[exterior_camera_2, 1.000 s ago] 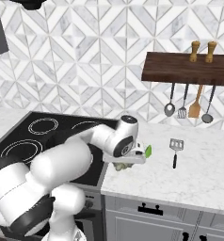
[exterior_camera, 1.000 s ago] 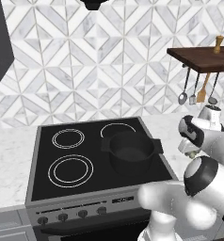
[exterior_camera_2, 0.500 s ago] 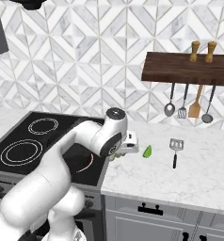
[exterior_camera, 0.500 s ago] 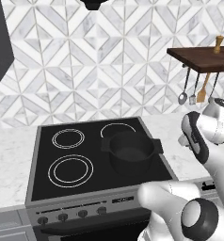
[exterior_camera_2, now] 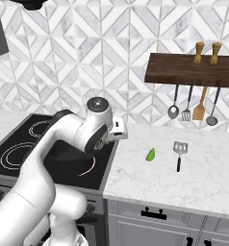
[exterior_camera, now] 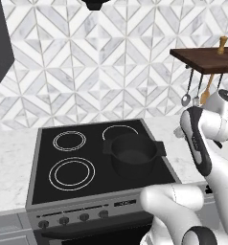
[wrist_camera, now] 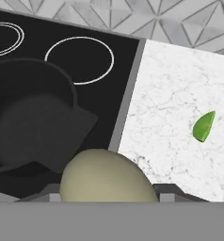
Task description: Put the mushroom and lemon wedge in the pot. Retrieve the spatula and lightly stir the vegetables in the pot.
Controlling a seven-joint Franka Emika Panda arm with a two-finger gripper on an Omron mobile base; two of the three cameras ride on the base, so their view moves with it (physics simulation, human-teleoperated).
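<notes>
White arm bent beside pot (exterior_camera: 133, 155)

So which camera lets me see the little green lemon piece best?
The hand view: the lemon wedge looks big and clear there, lying alone on the white counter. The right base view shows it small, left of the spatula.

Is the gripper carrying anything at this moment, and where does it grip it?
Yes: the gripper holds a rounded pale beige mushroom between its fingertips, clasped at its sides.
</notes>
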